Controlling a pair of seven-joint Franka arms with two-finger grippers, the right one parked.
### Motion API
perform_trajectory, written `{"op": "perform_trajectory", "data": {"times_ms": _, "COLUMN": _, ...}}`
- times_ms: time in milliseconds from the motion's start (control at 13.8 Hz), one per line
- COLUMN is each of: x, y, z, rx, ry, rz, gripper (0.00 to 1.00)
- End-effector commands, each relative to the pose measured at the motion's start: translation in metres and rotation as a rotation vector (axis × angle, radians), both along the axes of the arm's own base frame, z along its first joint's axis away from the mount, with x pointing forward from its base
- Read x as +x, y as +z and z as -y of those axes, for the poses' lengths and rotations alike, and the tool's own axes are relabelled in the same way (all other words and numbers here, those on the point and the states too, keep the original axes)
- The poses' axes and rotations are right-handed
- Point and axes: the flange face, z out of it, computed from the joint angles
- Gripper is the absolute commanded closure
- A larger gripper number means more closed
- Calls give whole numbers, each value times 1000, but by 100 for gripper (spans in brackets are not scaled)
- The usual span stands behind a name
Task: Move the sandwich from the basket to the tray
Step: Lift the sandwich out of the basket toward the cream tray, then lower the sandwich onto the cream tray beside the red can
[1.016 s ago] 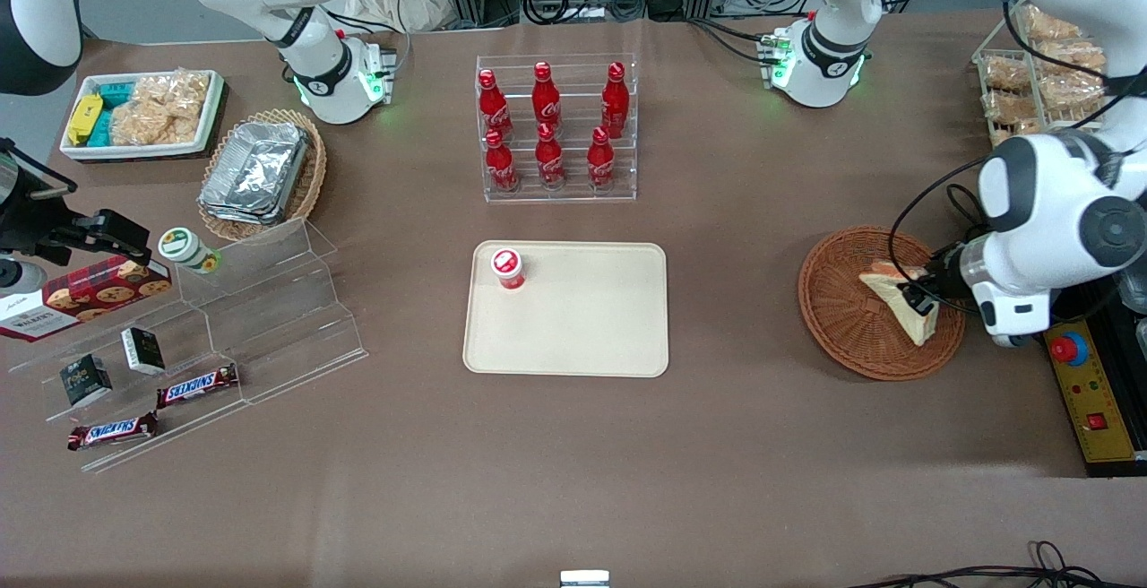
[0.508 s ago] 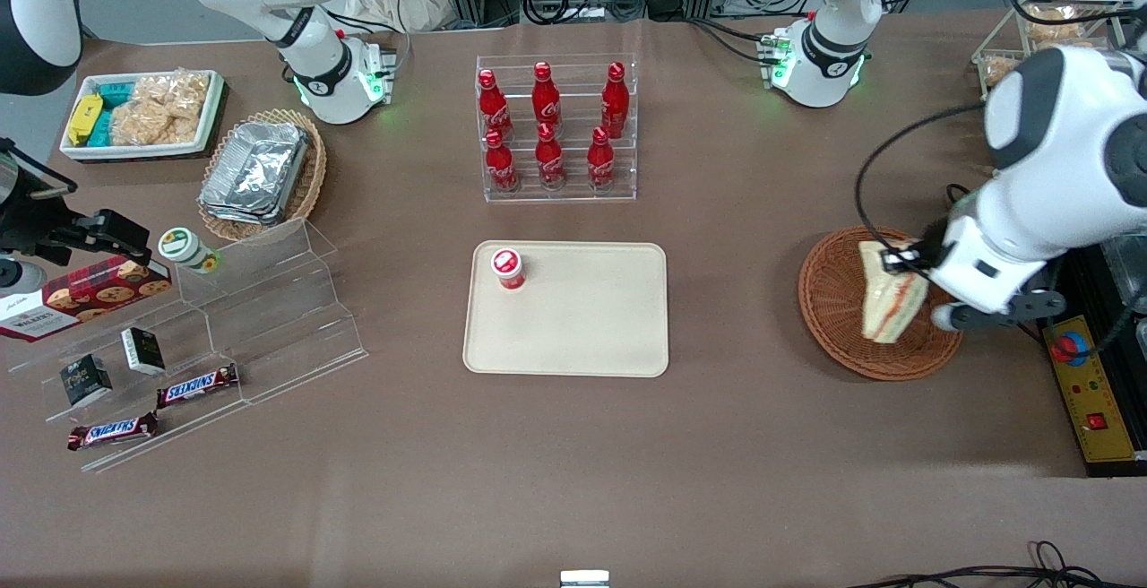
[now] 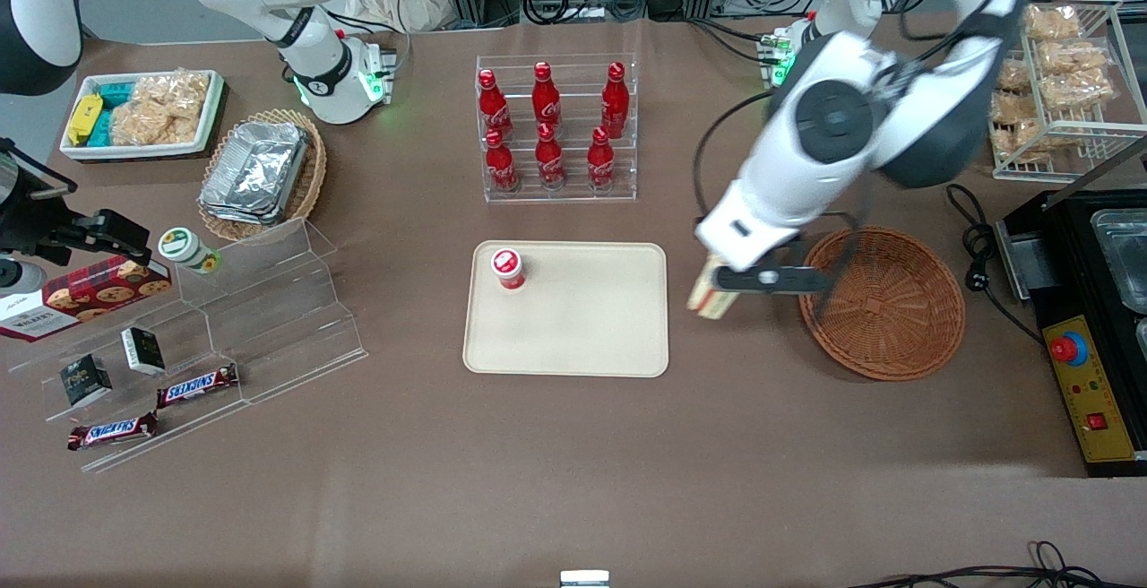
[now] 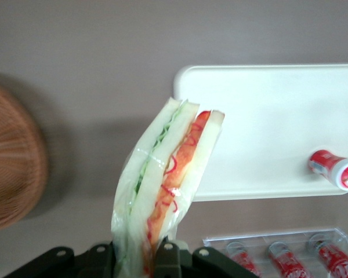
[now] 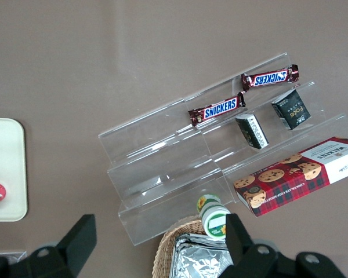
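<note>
My gripper (image 3: 717, 288) (image 4: 140, 255) is shut on the sandwich (image 3: 710, 301) (image 4: 165, 179), a wrapped wedge of white bread with red and green filling. It hangs in the air over the bare table between the basket (image 3: 883, 301) (image 4: 11, 162) and the tray (image 3: 566, 308) (image 4: 267, 127), just beside the tray's edge. The round reddish-brown wicker basket has nothing in it. On the beige tray stands a small red-capped cup (image 3: 508, 268) (image 4: 335, 169) near one corner.
A clear rack of red cola bottles (image 3: 556, 126) stands farther from the front camera than the tray. A clear stepped stand with snack bars (image 3: 206, 319), a tan basket of foil trays (image 3: 262, 171) and a white snack bin (image 3: 143, 113) lie toward the parked arm's end. A black control box (image 3: 1089, 391) sits at the working arm's end.
My gripper lifted the sandwich out of the basket and carried it sideways toward the tray. The basket is now bare.
</note>
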Motion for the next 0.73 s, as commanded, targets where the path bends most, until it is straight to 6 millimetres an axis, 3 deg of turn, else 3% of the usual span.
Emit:
{"op": "perform_trajectory", "data": {"times_ms": 0, "x": 4, "y": -65, "z": 46, "rx": 15, "ry": -16, "rz": -28, "gripper": 100}}
{"op": "perform_trajectory", "data": {"times_ms": 145, "x": 7, "y": -106, "z": 65, "rx": 43, "ry": 116, "rz": 17, "gripper": 100}}
{"op": "perform_trajectory", "data": {"times_ms": 363, "x": 7, "y": -160, "z": 69, "rx": 123, "ry": 316, "rz": 24, "gripper": 100}}
{"op": "perform_trajectory", "data": {"times_ms": 653, "x": 6, "y": -192, "z": 75, "rx": 103, "ry": 431, "rz": 10, "gripper": 100}}
